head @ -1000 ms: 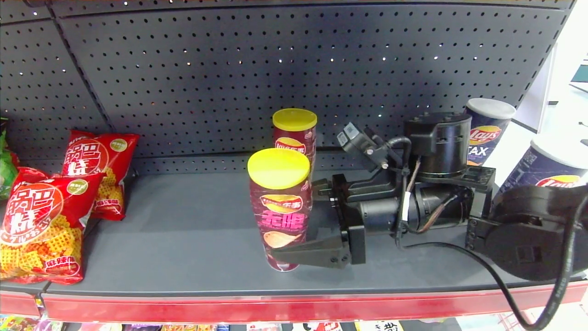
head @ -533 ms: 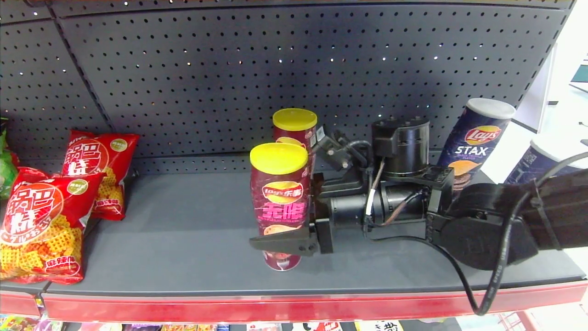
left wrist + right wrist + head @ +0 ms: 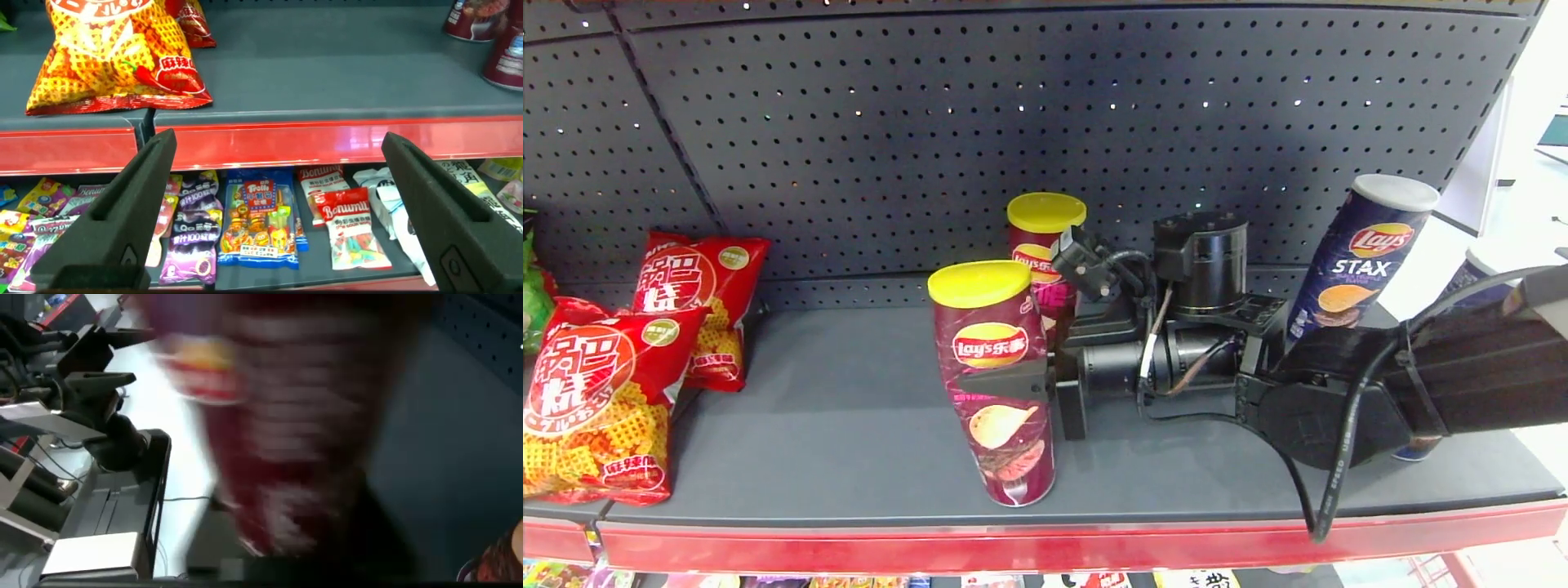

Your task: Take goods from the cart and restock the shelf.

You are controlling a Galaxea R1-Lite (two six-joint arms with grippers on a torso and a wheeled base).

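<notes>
Half the back can (image 3: 1045,222) was hidden behind our right pincer (image 3: 1005,380), clenched on the maroon chip can (image 3: 990,331), tilted near the shelf (image 3: 849,457) front. Up close we only got blur. Left pincer (image 3: 278,204) hung released before candy packets (image 3: 253,220). Blue can (image 3: 1352,261) leaned alongside.

On the shelf (image 3: 849,425), the front can (image 3: 990,327) is placed at the centre of the frame, near the front edge, and is gripped from the right side by the right pincer (image 3: 1001,371). Just behind it, toward the back panel, the rear can (image 3: 1046,233) is stood. Two snack bags (image 3: 596,408) are laid at the left of the frame, one behind the other. A leaning can (image 3: 1364,253) is found at the right. The left pincer (image 3: 278,143) is held before the shelf's front edge, above packets (image 3: 261,220) on a lower shelf.
</notes>
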